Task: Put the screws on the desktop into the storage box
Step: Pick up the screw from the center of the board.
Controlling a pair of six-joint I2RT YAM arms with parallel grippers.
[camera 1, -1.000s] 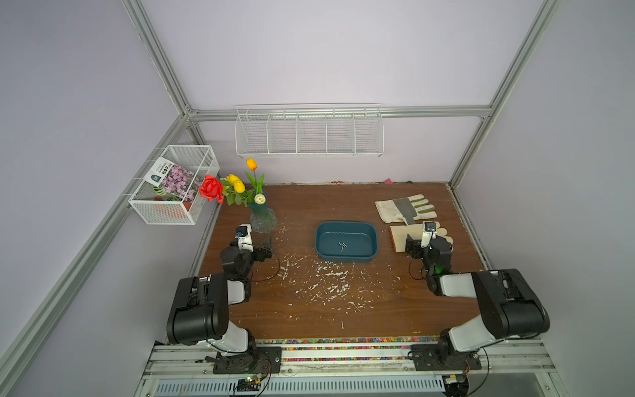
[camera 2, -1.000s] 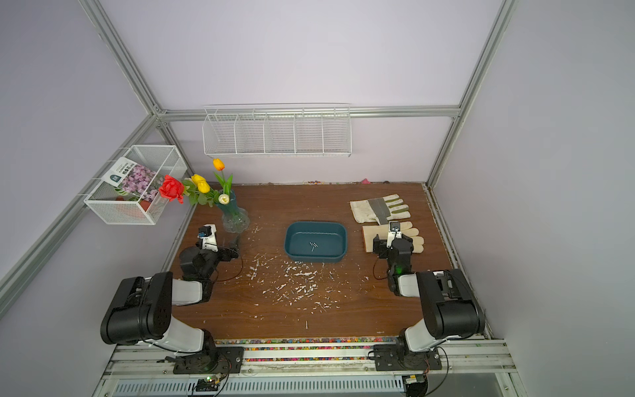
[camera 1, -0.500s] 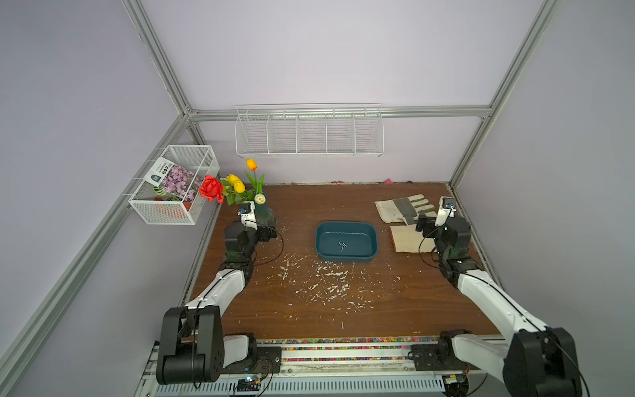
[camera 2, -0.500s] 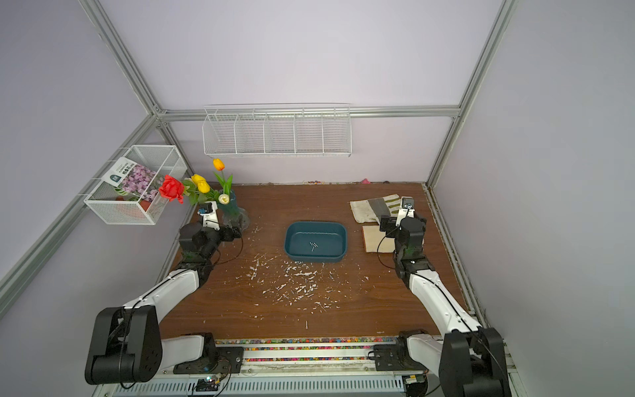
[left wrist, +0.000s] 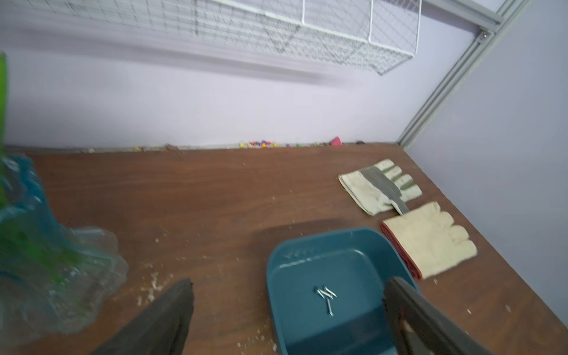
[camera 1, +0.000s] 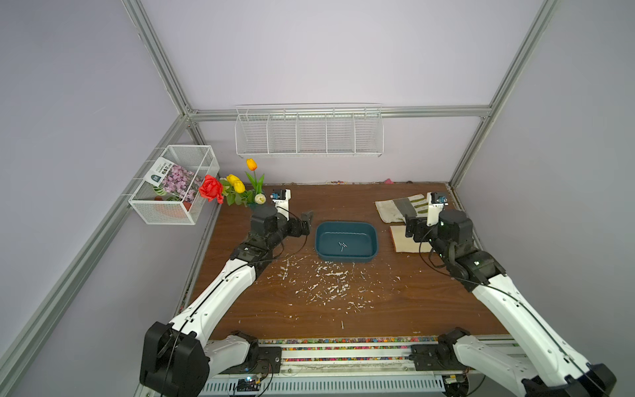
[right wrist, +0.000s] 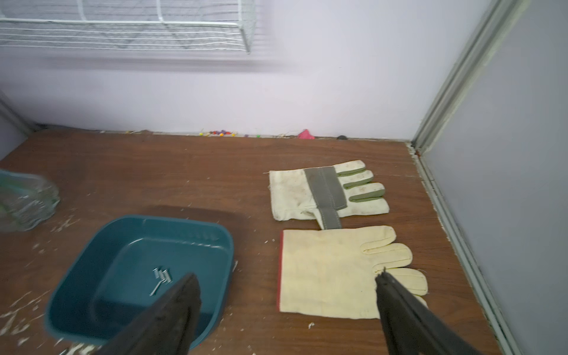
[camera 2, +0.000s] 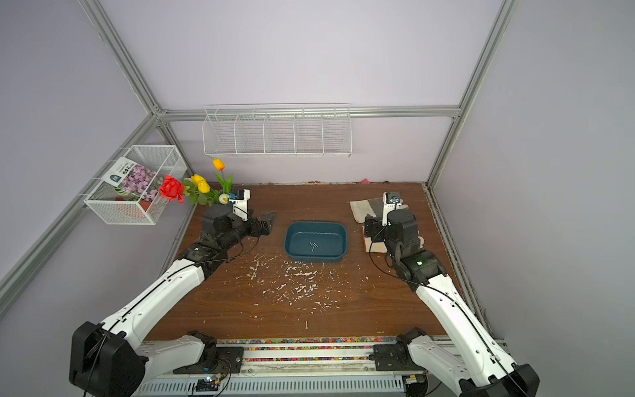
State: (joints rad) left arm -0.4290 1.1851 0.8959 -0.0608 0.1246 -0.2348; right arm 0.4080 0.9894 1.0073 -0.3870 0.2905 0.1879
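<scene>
Hanging open and empty, the left gripper (left wrist: 289, 281) and right gripper (right wrist: 287, 275) float on each side of the dark teal plastic box (camera 1: 347, 225) with tiny silver screws (camera 1: 342, 245) inside.

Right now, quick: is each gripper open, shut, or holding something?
Left gripper: open, holding nothing.
Right gripper: open, holding nothing.

The desktop (camera 1: 343, 206) carries the storage box (camera 1: 345, 258), two gloves (right wrist: 325, 267), a glass vase (left wrist: 61, 270) and white flecks (camera 1: 326, 285).
</scene>
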